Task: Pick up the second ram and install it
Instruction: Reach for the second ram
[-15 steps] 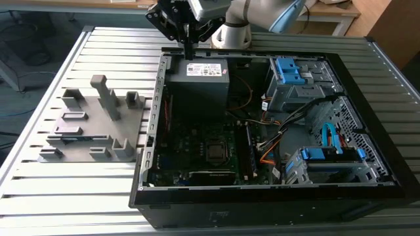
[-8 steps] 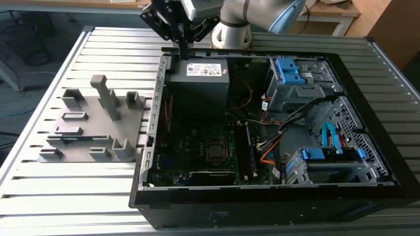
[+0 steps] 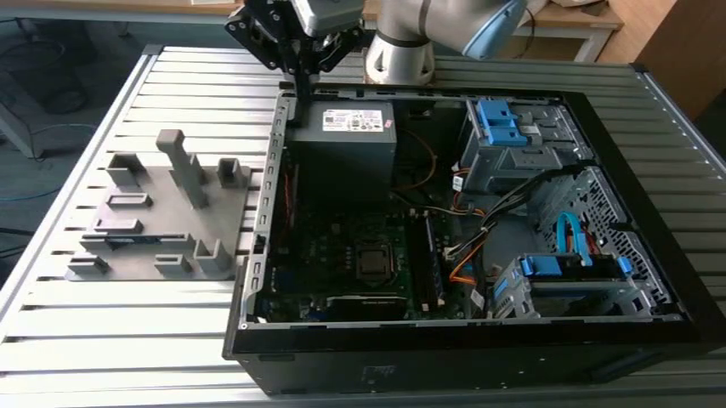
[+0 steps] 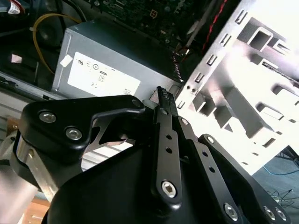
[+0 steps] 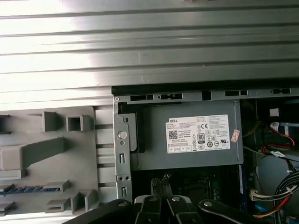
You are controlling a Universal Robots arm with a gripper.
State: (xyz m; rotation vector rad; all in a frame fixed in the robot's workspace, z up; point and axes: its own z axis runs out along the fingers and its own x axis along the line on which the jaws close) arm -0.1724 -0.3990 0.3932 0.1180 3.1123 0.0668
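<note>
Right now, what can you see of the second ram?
The ram shows in the first wrist view as a thin, dark strip with bluish patches, lying along a slot of the grey holder, outside the case. One end runs out of frame. Nothing touches it but the holder; the gripper hangs apart, shut, above the case's corner.

Robotics lab, slatted metal bench, opened computer case

We see a ribbed, bright bare-metal counter, a matt grey plastic holder block, and smooth matt black fingers.
</note>
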